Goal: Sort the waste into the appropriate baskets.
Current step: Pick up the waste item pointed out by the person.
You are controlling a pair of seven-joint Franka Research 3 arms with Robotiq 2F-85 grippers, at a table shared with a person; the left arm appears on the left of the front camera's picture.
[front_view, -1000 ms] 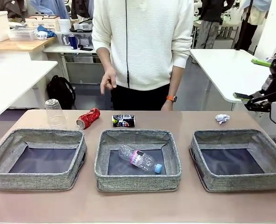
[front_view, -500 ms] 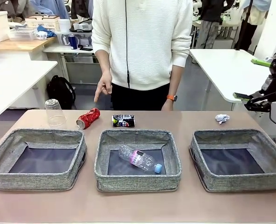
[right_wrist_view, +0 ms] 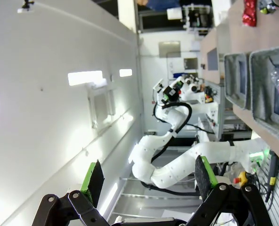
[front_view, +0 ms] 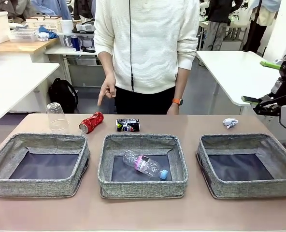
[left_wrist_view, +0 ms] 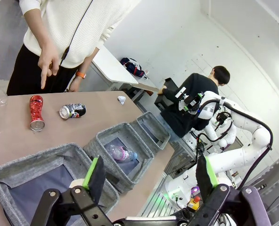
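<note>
While left gripper [left_wrist_view: 149, 173] and right gripper [right_wrist_view: 149, 175] hang empty, fingers spread, red can [front_view: 91, 122] at tabletop's far edge may roll if nudged.

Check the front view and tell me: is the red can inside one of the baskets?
No, the red can lies on the table beyond the far rim of the left basket, outside it.

The person's hand [front_view: 107, 91], which hung loosely curled a second ago, has since sunk a little toward 6 o'clock and stretched its forefinger [front_view: 101, 99] downward, so that the tip is now aimed toward 7 o'clock, where the crushed red can [front_view: 91, 122] lies.
</note>
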